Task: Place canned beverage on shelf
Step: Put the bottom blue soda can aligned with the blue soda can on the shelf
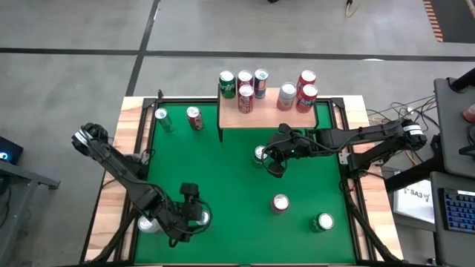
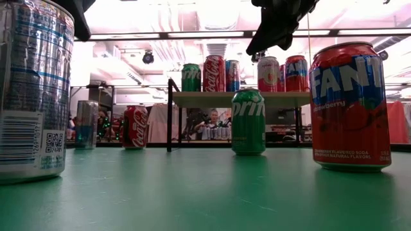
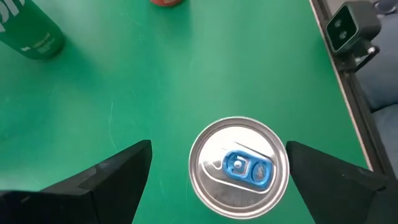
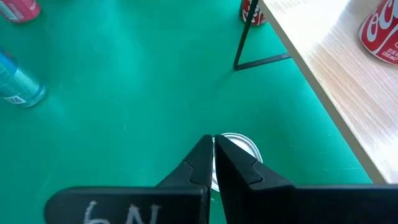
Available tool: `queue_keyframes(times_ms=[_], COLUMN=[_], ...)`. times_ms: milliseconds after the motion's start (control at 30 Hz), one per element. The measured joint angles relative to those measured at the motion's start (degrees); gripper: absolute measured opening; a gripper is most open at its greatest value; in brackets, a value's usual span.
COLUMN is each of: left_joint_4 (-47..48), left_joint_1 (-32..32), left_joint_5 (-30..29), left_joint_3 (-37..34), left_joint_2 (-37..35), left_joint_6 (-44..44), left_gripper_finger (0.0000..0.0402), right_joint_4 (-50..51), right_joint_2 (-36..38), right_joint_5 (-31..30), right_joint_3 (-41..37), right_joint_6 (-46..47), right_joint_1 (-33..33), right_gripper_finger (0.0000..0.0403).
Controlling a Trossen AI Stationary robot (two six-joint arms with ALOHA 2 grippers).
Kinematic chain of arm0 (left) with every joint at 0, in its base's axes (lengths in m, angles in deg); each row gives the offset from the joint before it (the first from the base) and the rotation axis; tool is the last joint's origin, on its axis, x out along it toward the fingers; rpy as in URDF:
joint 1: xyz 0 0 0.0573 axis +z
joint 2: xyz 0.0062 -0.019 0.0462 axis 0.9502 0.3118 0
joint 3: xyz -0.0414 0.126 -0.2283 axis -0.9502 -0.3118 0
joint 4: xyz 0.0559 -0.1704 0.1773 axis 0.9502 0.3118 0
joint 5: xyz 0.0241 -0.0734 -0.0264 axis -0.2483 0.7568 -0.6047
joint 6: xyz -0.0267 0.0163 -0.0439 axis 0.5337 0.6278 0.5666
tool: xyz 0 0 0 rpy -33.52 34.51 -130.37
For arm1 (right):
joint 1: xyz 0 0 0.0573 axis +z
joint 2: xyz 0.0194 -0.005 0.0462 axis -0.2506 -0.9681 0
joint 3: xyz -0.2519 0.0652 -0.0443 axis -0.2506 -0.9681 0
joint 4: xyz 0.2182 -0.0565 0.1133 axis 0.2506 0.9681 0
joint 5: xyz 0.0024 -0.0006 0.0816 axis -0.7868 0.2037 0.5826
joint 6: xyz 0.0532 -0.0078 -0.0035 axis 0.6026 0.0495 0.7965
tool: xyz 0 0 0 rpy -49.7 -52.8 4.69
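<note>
Near left, the left gripper (image 3: 217, 171) hangs over a silver can (image 3: 239, 168), fingers wide apart either side. Far centre, the shelf (image 1: 267, 116) carries seven cans. Just before it, the right gripper (image 4: 213, 163), fingers pressed together, hovers above a green can (image 1: 260, 154).

Silver can (image 2: 33, 90) cut off at low view's left edge. Right gripper (image 4: 214, 163) covering most of a can top (image 4: 239, 146), lower centre of right wrist view. Coca-Cola can (image 4: 380, 34) clipped at upper right. Green can (image 3: 28, 28) clipped upper left of left wrist view. Some labels readable from above.
</note>
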Motion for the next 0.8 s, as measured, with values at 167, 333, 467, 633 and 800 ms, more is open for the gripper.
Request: queue_keyframes(times_ms=[167, 333, 467, 633, 800], left_joint_4=[-0.59, -7.19, -13.12, -18.36, -21.14], left_joint_1=[-0.07, -0.09, -0.11, -0.11, -0.08], left_joint_5=[0.01, 1.52, 2.56, 2.57, 2.50], left_joint_3=[-0.46, -3.43, -7.55, -11.23, -12.79], left_joint_2=[0.41, 0.41, 0.23, -0.04, -0.93], left_joint_6=[0.17, 0.65, 2.34, 3.26, 3.27], left_gripper_finger=[0.0352, 0.0352, 0.0352, 0.0352, 0.0319], right_joint_4=[0.02, 0.01, 0.06, 0.04, 0.04], right_joint_2=[0.00, 0.00, -0.02, -0.02, -0.02], right_joint_5=[0.00, 0.00, 0.00, 0.00, 0.00], right_joint_3=[0.00, -0.15, -0.20, -0.20, -0.20], right_joint_6=[0.00, 0.00, -0.05, -0.05, -0.06], right_joint_1=[0.00, 0.00, 0.00, 0.00, 0.00], right_gripper_finger=[0.0009, 0.0009, 0.0009, 0.0009, 0.0009])
